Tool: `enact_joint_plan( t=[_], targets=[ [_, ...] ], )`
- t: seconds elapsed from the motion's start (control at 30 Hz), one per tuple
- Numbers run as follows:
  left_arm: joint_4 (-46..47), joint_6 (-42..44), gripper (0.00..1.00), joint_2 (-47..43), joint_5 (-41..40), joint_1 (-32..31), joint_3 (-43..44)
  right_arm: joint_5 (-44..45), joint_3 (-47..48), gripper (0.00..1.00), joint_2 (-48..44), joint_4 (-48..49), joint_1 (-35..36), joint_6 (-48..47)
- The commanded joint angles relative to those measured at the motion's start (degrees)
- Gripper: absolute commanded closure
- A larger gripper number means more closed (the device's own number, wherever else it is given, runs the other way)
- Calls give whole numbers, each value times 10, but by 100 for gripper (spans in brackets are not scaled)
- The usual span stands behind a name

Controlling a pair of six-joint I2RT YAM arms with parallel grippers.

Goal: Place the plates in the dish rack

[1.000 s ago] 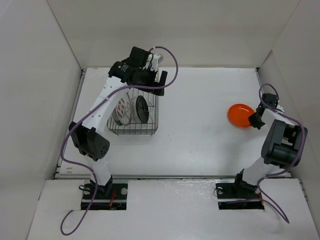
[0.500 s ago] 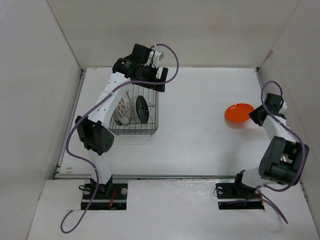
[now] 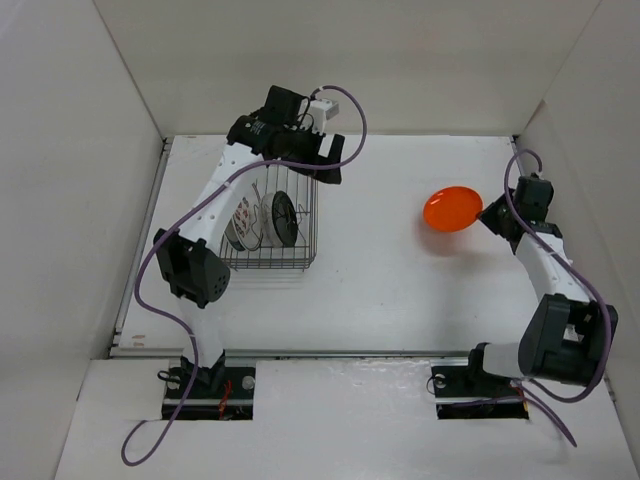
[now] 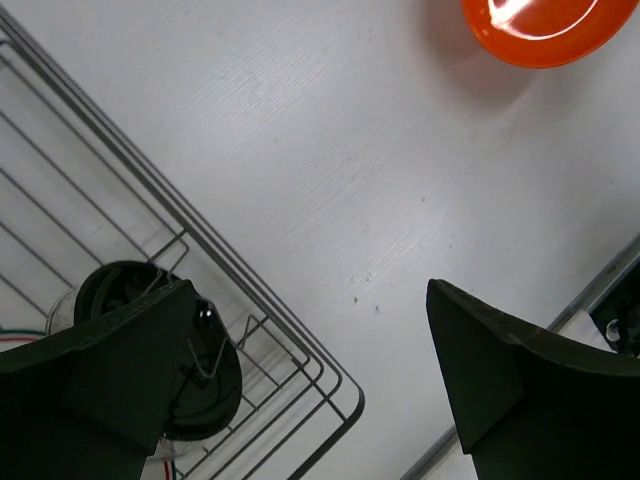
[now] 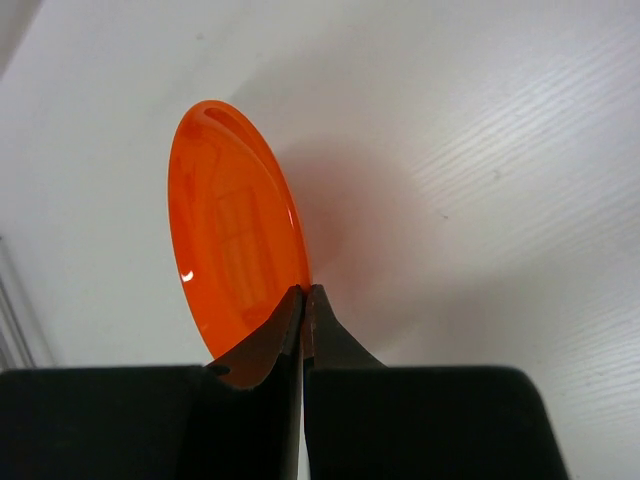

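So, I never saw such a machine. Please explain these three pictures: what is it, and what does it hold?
Two robot arms are bolted to a white table. One picture looks down from above; the other two come from wrist cameras, so the dark shapes at the bottom are fingers. A wire rack on the table holds upright plates, one black. The left gripper is open above the rack's corner, empty. The right gripper is shut on the rim of the orange plate.
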Motion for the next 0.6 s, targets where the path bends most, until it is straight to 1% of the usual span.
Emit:
enact_joint_plan(
  t=[0.0, 0.1, 0.2, 0.23, 0.33, 0.37, 0.47, 0.57],
  targets=[
    [60, 26, 0, -6, 79, -1, 30, -31, 36, 100, -44, 48, 23, -9],
    [90, 26, 0, -6, 101, -1, 30, -37, 36, 100, -73, 48, 46, -9],
    [126, 21, 0, 19, 134, -1, 30, -43, 31, 100, -110, 65, 70, -14],
    [133, 21, 0, 35, 163, -1, 38, -52, 26, 100, -121, 77, 75, -20],
    [138, 21, 0, 60, 213, -1, 55, -102, 3, 100, -156, 127, 86, -28],
    [144, 26, 0, 71, 247, -1, 55, -120, 3, 100, -161, 133, 92, -28],
    [168, 32, 0, 76, 286, -1, 48, -143, -2, 100, -175, 152, 112, -53],
    [190, 23, 0, 76, 297, -1, 28, -159, -8, 100, -191, 173, 136, -60]
  ],
)
